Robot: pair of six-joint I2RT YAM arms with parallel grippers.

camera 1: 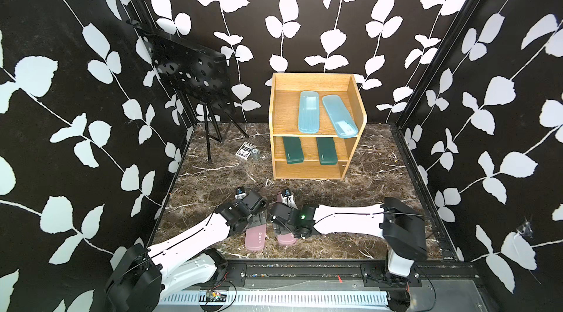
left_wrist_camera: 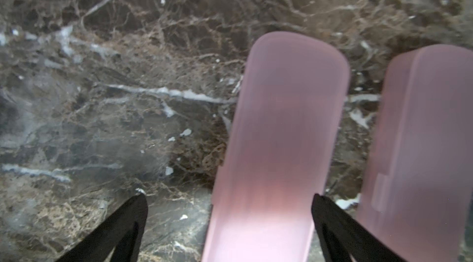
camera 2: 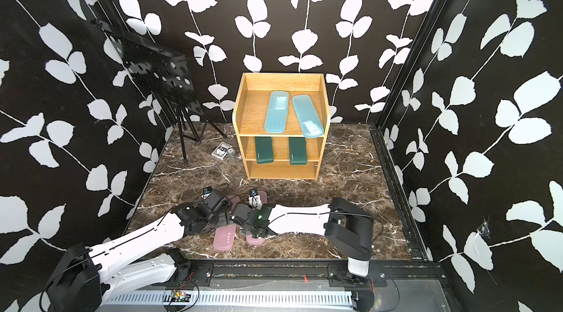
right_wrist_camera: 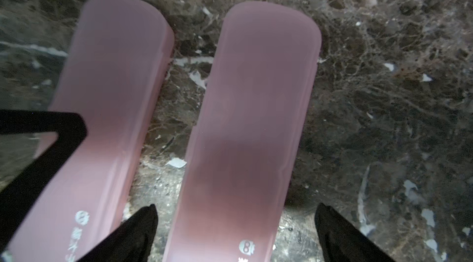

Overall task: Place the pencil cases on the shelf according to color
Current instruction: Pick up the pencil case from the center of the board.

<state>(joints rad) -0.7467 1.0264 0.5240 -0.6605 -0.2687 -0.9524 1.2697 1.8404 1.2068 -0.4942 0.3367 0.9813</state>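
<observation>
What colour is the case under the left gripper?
Translucent pink case; the left wrist view shows it best.

The shelf (camera 1: 307, 170) stands at the back of the table (camera 1: 380, 173). Two pencil cases (camera 1: 308, 112) lie side by side on its top tier, and two shorter cases (camera 1: 292, 150) on the middle tier. Two further cases (camera 1: 255, 239) lie side by side, not touching, on the table before the shelf. A card box (camera 1: 243, 151) lies left of the shelf, with a stand (camera 1: 189, 69) behind it.

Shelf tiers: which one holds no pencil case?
The bottom tier: bare, whereas the top tier holds two light blue cases and the middle tier two dark green cases.
</observation>
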